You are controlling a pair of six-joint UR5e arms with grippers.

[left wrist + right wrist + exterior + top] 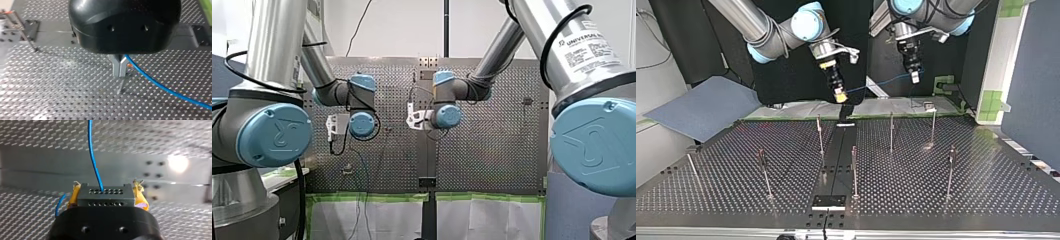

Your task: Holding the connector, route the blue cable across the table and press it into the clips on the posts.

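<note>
Nearest you in the top view, the perforated worktop (986, 185) carries thin upright posts (854, 171), one row close and another row behind it. Past that far row, both arms hang above the worktop's back edge. Your right end effector (839, 96), at this view's left, is clamped on the connector (106, 195). Its wrist view shows the dark block squeezed between the yellow pads (140, 195). The blue cable (90, 140) leaves the connector's face and crosses the air to your left end effector (914, 76). There the metal fingers (116, 67) are pinched together on it, and the cable trails off beside them over the worktop.
</note>
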